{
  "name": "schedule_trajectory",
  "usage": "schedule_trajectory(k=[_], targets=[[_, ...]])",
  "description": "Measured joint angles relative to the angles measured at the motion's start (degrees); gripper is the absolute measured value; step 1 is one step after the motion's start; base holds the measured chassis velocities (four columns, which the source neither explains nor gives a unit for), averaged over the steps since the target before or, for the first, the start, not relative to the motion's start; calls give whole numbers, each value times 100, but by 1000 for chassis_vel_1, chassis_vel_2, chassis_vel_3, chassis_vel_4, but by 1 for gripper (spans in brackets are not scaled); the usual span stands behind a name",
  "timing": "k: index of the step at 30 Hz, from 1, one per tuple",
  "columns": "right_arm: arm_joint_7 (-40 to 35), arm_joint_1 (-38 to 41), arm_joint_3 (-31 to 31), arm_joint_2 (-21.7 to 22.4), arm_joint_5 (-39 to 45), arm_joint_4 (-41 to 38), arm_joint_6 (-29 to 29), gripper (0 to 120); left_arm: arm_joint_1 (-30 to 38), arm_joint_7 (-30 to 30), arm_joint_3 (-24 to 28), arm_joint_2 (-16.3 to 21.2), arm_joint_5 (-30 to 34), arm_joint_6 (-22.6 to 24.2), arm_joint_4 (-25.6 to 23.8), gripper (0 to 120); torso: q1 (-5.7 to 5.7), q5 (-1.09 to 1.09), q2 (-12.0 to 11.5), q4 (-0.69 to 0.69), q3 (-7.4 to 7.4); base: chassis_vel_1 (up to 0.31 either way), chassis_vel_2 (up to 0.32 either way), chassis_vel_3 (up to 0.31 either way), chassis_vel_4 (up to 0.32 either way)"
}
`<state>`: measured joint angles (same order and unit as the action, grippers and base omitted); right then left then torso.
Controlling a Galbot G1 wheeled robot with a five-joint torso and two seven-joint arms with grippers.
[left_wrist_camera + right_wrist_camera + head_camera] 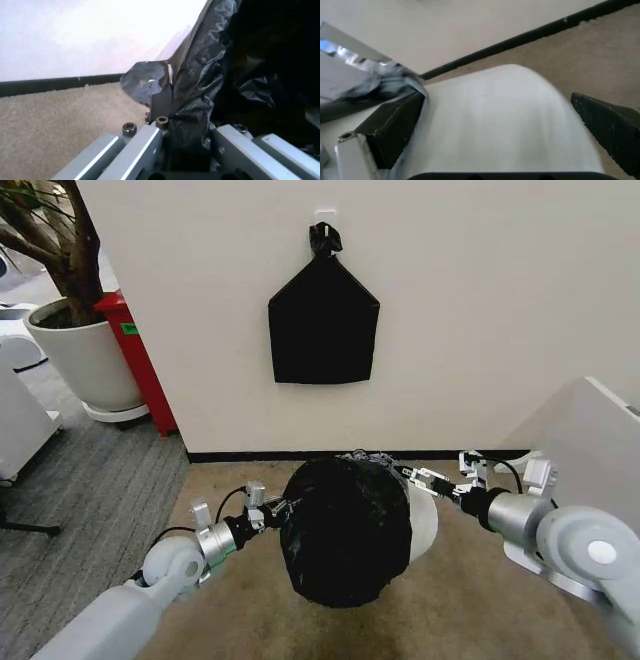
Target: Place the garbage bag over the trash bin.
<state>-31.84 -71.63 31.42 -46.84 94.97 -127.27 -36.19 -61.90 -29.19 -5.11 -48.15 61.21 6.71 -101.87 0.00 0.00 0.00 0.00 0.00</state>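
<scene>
The garbage bag point(345, 530), glossy and crinkled, is drawn over most of the trash bin; the bin's cream side point(426, 525) still shows on the right. My left gripper point(275, 510) is at the bag's left edge, and the left wrist view shows it point(185, 112) shut on a fold of the black film point(200, 93). My right gripper point(415, 477) is at the bag's upper right edge. In the right wrist view it point(500, 127) stands open, its dark pads point(395, 125) wide apart on either side of the bin's white wall point(495, 112). A scrap of bag point(385, 88) lies by one pad.
A flat black bag point(323, 330) with a knotted top hangs on the wall straight ahead. A large white plant pot point(85, 365) and a red cabinet point(140, 365) stand at the far left. A pale partition point(590, 440) rises on the right. Beige carpet point(470, 610) surrounds the bin.
</scene>
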Motion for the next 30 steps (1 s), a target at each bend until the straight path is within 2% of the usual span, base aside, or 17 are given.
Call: schedule_trajectory(k=[6, 11, 14, 16, 17, 19, 26, 29, 30], targets=[[64, -33, -11, -45, -207, 235, 78, 100, -30, 22, -4, 6, 180, 29, -145, 0, 0, 1, 0, 0, 0, 0, 0, 0, 0], [-205, -85, 56, -113, -24, -239, 215, 100, 0, 93, -5, -13, 245, 53, -153, 0, 0, -3, 0, 0, 0, 0, 0, 0, 0], [-403, -132, 42, -126, 37, -555, 286, 100, 24, 435, 14, -42, 398, 201, -177, 0, 0, -1, 0, 1, 0, 0, 0, 0, 0], [-478, -153, 57, -130, 99, -720, 366, 100, 47, 1100, 42, -72, 776, 398, -307, 0, 0, -1, 0, 0, 0, 0, 0, 0, 0], [-478, -153, 57, -130, 99, -720, 366, 100, 47, 1100, 42, -72, 776, 398, -307, 0, 0, -1, 0, 0, 0, 0, 0, 0, 0], [-477, -122, 137, -158, 149, -755, 511, 100, 59, 1705, 54, -87, 1132, 550, -456, 0, 0, 0, 0, 0, 0, 0, 0, 0, 0], [-290, -102, 468, -275, 25, -845, 963, 100, -59, 2716, 124, -98, 1577, 780, -714, 0, 0, 0, 0, 0, 0, 0, 0, 0, 0], [-254, -161, 617, -361, -359, -1038, 1025, 100, -75, 3829, 216, -164, 1883, 934, -937, 0, 0, -1, 0, 1, 0, 0, 0, 0, 0], [-257, -227, 625, -414, -632, -1094, 1022, 100, -29, 4546, 291, -209, 2005, 1017, -1038, 0, 0, -1, 0, 2, 0, 0, 0, 0, 0]])
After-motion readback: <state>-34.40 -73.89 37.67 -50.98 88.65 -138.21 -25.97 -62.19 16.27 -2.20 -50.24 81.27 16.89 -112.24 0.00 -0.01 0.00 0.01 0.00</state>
